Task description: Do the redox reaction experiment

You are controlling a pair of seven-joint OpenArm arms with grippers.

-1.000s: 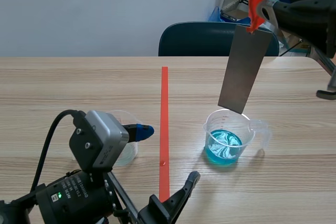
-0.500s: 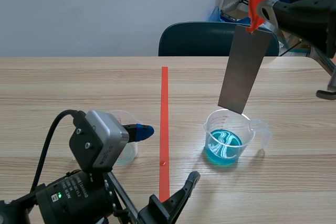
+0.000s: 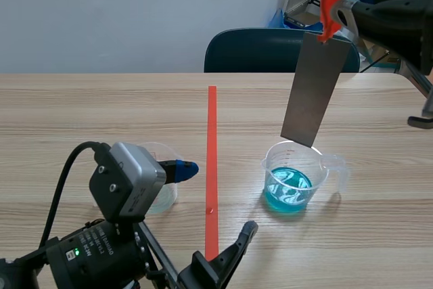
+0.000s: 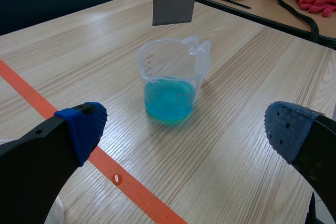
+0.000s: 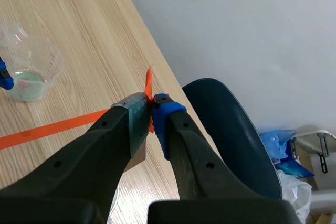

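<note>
Metal sheet (image 3: pixel 315 89): thin, stiff, light, likely slick. The right gripper (image 5: pixel 152 109) pinches its orange-tabbed top edge above the measuring cup (image 3: pixel 295 175) of blue solution. Left gripper (image 4: pixel 186 129) spread wide, empty.

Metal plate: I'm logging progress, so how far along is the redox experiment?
Done: blue solution sits in the beaker, and the right pincer is shut on the metal plate. In hand: the plate hangs above the beaker. Remaining: lowering it into the solution.

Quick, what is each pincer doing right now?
Left pincer: open, holding nothing.
Right pincer: shut on the metal sheet, above the cup.
</note>
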